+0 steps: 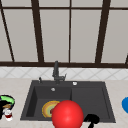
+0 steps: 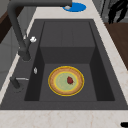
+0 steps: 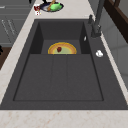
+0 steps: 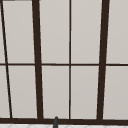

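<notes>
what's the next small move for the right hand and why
Probably ease the right hand forward over the front rim of the dark sink, towards the yellow-rimmed round plate in the left basin. The hand hangs short of the rim, beside a big red ball, and the plate lies untouched.

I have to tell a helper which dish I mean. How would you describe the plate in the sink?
Start at the dark sink under the window. In its deeper basin, on the faucet side, lies a round plate with a yellow-orange rim, a pale green middle and a small red bit on it.
</notes>
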`<action>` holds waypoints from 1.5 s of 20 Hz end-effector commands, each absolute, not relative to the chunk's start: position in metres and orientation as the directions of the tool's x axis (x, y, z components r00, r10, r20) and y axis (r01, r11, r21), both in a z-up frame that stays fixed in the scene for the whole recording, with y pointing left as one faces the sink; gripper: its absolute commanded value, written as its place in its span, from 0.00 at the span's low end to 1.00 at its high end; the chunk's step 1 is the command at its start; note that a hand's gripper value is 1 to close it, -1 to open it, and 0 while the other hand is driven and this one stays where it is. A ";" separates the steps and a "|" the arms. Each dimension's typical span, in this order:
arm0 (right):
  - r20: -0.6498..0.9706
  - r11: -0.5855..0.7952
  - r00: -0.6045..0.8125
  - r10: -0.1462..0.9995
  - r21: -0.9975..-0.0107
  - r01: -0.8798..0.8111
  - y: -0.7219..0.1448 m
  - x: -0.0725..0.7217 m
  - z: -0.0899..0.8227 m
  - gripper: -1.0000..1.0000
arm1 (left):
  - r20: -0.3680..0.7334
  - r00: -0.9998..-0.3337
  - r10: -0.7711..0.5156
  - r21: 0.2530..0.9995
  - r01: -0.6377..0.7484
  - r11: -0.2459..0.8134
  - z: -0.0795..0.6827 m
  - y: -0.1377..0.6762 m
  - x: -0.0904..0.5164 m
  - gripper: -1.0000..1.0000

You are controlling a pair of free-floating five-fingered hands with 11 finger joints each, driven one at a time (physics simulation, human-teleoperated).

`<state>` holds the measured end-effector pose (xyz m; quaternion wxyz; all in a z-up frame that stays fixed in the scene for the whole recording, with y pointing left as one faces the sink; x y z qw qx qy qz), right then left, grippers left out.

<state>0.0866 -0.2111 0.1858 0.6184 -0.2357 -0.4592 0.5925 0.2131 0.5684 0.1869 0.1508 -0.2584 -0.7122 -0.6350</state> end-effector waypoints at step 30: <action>0.289 0.187 -0.124 0.949 -0.836 -0.516 -0.211 0.087 0.186 0.50 | 0.646 -0.763 0.015 0.763 0.645 -0.049 0.156 0.650 0.300 0.00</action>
